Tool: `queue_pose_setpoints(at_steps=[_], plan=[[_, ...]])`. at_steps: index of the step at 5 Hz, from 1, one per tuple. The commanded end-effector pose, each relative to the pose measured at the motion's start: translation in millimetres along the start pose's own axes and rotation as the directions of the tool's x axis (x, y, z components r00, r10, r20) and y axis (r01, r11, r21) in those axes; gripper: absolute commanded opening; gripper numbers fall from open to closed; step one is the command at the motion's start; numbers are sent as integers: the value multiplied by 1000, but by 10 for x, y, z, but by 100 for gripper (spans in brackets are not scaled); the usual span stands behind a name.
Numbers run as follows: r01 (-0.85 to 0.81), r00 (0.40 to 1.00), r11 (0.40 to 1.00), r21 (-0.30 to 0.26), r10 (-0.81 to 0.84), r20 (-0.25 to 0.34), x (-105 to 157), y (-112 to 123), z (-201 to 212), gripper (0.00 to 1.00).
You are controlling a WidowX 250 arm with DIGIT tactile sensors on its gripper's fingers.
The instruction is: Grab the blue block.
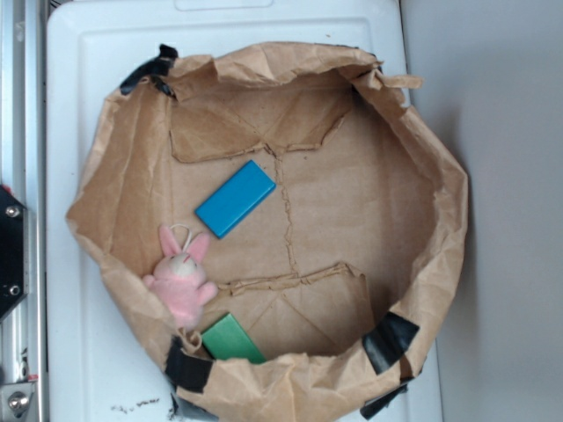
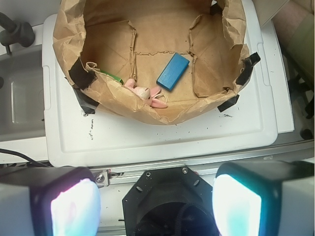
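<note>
The blue block [image 1: 235, 199] lies flat and slanted on the floor of a crumpled brown paper tub [image 1: 444, 167], left of its middle. In the wrist view the blue block [image 2: 173, 71] shows far ahead inside the tub. My gripper [image 2: 155, 206] hangs well back from the tub, over the robot's black base, with its two pale pads wide apart and nothing between them. The exterior view does not show the gripper.
A pink plush bunny [image 1: 182, 275] leans on the tub's left wall just below the block. A green flat block [image 1: 231, 339] sits near the lower rim. Black tape [image 1: 390, 341] holds the tub to a white tray [image 1: 79, 70]. A metal rail [image 1: 19, 105] runs along the left.
</note>
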State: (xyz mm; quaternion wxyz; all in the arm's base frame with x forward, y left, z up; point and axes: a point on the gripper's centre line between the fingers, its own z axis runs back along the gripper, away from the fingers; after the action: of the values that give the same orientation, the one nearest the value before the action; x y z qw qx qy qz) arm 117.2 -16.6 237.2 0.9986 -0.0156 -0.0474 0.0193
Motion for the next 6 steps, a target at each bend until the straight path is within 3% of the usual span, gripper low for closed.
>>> queue_pose_setpoints(at_steps=[1, 2, 3, 6], plan=[[0, 1000, 1000, 0, 0, 0, 0, 0, 0, 100], [-60, 998, 998, -37, 60, 9, -493, -59, 124, 100], [-172, 985, 984, -44, 173, 15, -647, -53, 156, 100], [-172, 985, 984, -44, 173, 15, -647, -53, 156, 100]])
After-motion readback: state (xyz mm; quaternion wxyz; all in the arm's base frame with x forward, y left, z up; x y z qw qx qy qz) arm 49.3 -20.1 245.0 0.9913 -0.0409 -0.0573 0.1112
